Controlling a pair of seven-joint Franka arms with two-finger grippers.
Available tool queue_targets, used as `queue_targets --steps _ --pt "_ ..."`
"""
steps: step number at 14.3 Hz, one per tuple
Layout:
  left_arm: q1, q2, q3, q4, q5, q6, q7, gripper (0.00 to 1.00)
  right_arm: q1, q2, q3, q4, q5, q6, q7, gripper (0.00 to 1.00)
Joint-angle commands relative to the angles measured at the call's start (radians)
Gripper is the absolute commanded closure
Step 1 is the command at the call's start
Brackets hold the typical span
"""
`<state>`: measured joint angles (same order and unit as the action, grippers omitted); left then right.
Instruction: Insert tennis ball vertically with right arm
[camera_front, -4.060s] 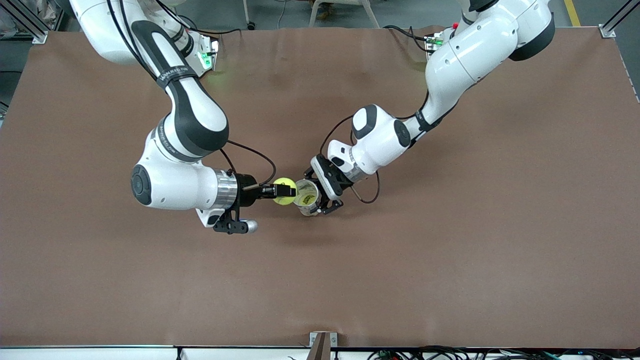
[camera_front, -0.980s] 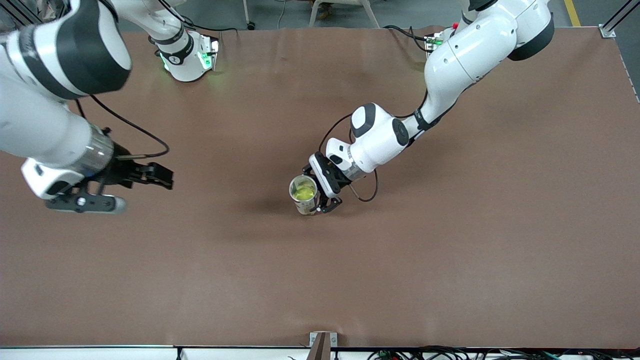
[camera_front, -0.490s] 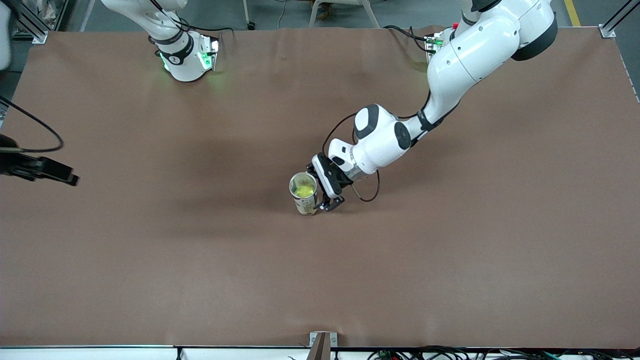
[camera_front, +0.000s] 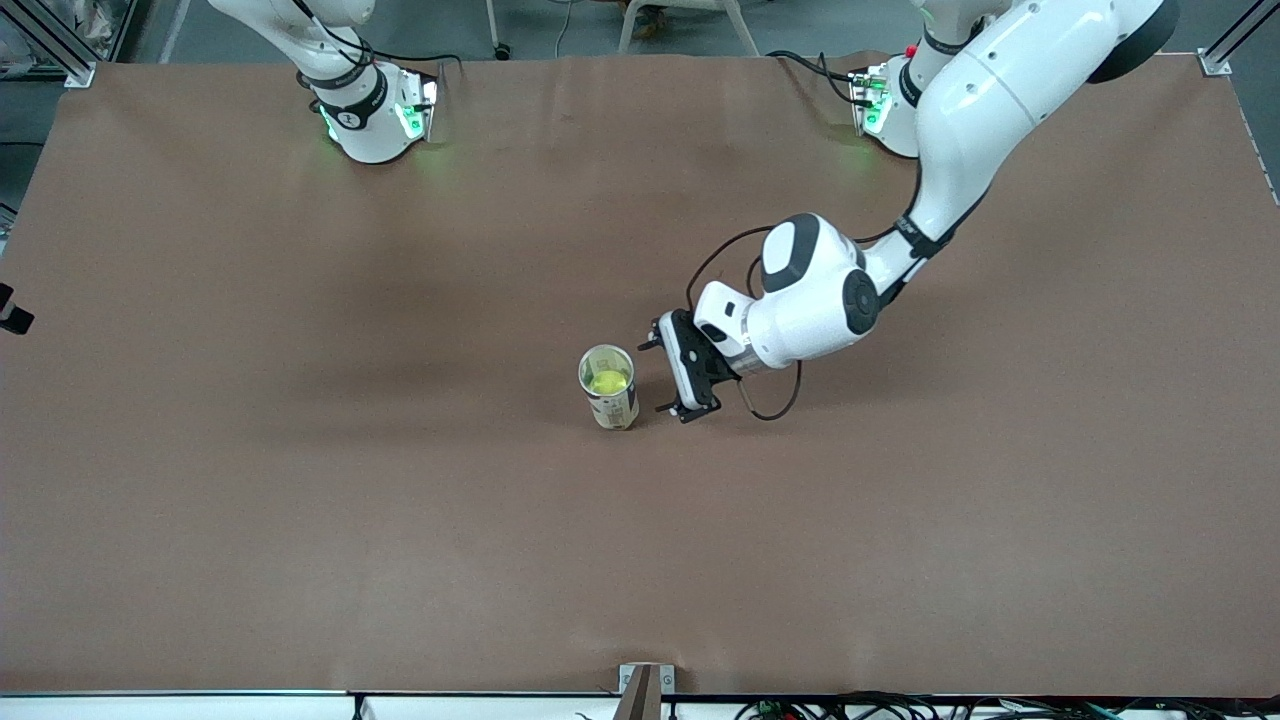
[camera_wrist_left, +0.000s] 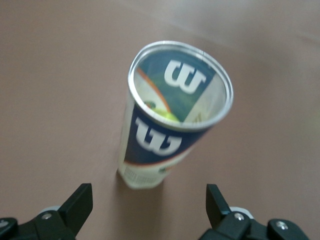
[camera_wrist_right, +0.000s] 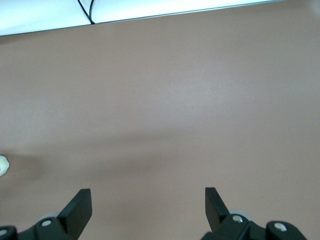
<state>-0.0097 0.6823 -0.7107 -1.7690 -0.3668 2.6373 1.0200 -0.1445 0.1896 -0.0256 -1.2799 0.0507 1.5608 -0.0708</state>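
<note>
- The tennis ball (camera_front: 606, 381) is sitting down inside the ball can (camera_front: 609, 385), which is standing upright near the middle of the table (camera_front: 300, 520), well away from every edge.
- The left gripper (camera_front: 672, 377) is hanging just beside the can, toward the left arm's end of the table, with its fingers (camera_wrist_left: 80, 202) spread wide and touching nothing; the can is standing clear between and ahead of them in the left wrist view.
- The right gripper (camera_wrist_right: 148, 207) is sitting over bare table, its fingers (camera_wrist_right: 79, 205) apart and empty; in the front view only a dark scrap at the edge at the right arm's end is showing.
- Handling, as a judgement: the ball is looking light, springy and felt-covered, so easy to pinch across its middle. The can is looking light, thin-walled and smooth, tall for its base, so it is likely tipping easily; a hold around its mid-wall seems safest.
- Hard to make out: the ball is showing only as a yellow patch (camera_wrist_left: 167, 116) through the can's mouth, and how deep it is resting is not clear. The left wrist view is blurred.
</note>
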Motion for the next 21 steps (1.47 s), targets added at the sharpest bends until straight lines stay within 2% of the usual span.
queue_targets --steps 1,3,4,6,8,10,13,16,19,21 --pt "0.013 -0.053 0.042 -0.004 0.031 -0.136 -0.009 0.0 -0.021 -0.079 0.038 -0.127 -0.029 0.054 -0.003 0.0" --pt "0.02 -0.07 0.082 0.002 0.072 -0.186 -0.012 0.0 -0.018 -0.094 0.039 -0.153 -0.035 0.058 -0.001 0.0" --pt "0.019 -0.087 0.12 0.017 0.139 -0.192 -0.014 0.0 -0.017 -0.113 0.039 -0.179 -0.037 0.07 -0.001 0.0" --pt "0.023 -0.075 0.177 0.119 0.254 -0.325 -0.014 0.0 -0.011 -0.162 0.042 -0.248 -0.044 0.107 -0.003 0.0" --pt "0.022 -0.064 0.224 0.239 0.261 -0.491 -0.024 0.0 0.006 -0.182 0.044 -0.274 -0.049 0.11 -0.001 0.0" --pt "0.014 -0.056 0.289 0.327 0.263 -0.574 -0.035 0.0 0.008 -0.191 0.044 -0.298 -0.049 0.113 0.003 0.0" --pt "0.039 -0.081 0.324 0.325 0.288 -0.577 -0.154 0.0 0.008 -0.214 0.044 -0.331 -0.049 0.124 0.002 0.0" --pt "0.066 -0.125 0.326 0.332 0.284 -0.618 -0.3 0.0 0.009 -0.226 0.044 -0.363 -0.049 0.154 -0.003 0.0" --pt "0.066 -0.133 0.33 0.432 0.29 -0.738 -0.446 0.0 0.009 -0.23 0.044 -0.384 -0.048 0.177 -0.003 0.0" --pt "0.073 -0.145 0.342 0.442 0.293 -0.758 -0.571 0.0 0.008 -0.226 0.042 -0.384 -0.049 0.179 -0.003 0.0"
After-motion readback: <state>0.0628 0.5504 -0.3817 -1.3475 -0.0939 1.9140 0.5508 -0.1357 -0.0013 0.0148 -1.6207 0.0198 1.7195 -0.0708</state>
